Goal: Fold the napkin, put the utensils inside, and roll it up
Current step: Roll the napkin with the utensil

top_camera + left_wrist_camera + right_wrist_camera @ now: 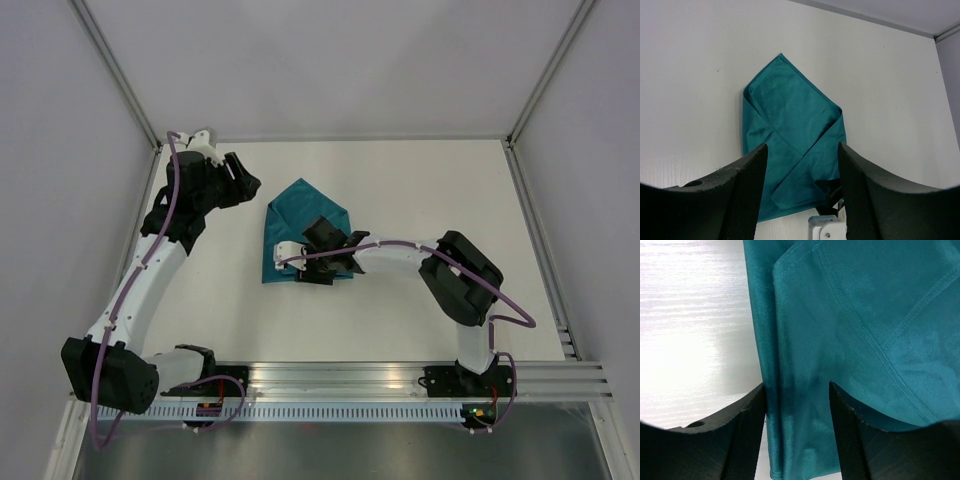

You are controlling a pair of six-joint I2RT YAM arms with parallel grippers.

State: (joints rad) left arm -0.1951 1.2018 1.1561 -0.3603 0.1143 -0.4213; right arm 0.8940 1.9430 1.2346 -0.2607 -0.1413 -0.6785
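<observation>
The teal napkin (300, 212) lies in the middle of the white table, its side flaps folded over into a pointed shape. It also shows in the left wrist view (790, 120) and fills the right wrist view (865, 325). My right gripper (320, 250) is open and low over the napkin's near part. Its fingers (747, 425) straddle a folded edge strip, and the gripper (795, 390) holds nothing. My left gripper (250, 185) is open and empty, just left of the napkin's far corner, and it (802, 150) looks down on the cloth. No utensils are in view.
The table (430, 190) is bounded by grey walls left, right and back. A metal rail (400, 375) with the arm bases runs along the near edge. The right wrist's white camera mount (827, 227) shows at the napkin's near edge.
</observation>
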